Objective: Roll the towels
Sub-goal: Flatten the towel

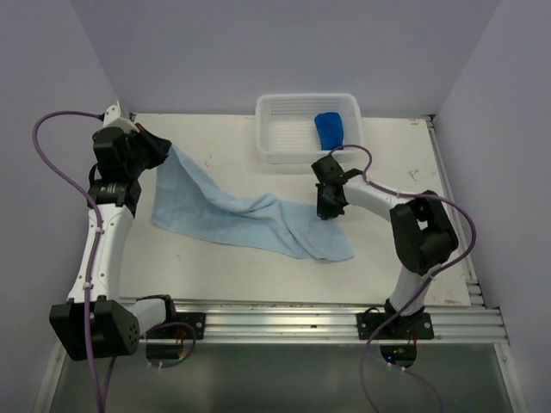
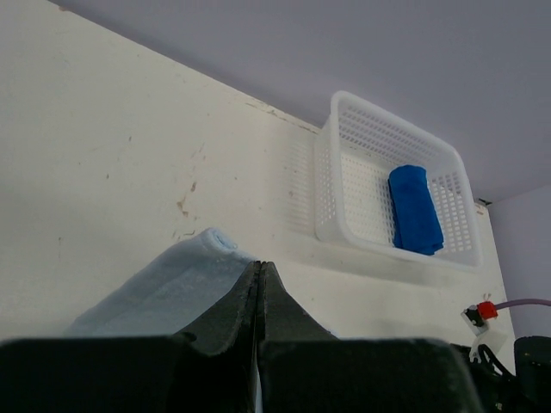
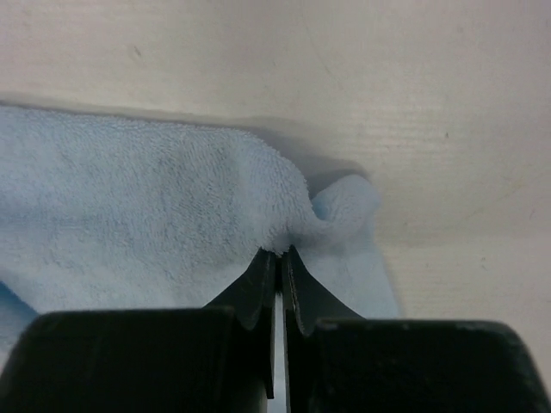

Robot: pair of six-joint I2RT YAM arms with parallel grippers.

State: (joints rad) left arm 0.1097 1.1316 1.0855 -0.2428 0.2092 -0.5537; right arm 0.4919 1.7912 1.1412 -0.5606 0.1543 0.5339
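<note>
The pale sky-blue towel (image 1: pixel 245 217) stretches across the table between both grippers. My left gripper (image 1: pixel 164 155) is shut on its far left corner and holds it lifted; the left wrist view shows the cloth (image 2: pixel 164 288) hanging beside the closed fingers (image 2: pixel 232 310). My right gripper (image 1: pixel 328 206) is shut on the towel's far right edge, pinching a fold (image 3: pixel 284 224) just above the table. The dark royal blue towel (image 1: pixel 330 129) lies rolled in the white basket (image 1: pixel 284 112), also seen in the left wrist view (image 2: pixel 413 206).
The white perforated basket (image 2: pixel 344 172) stands at the back centre of the table. A raised rail (image 1: pixel 448 189) runs along the table's right edge. Walls close in the back and both sides.
</note>
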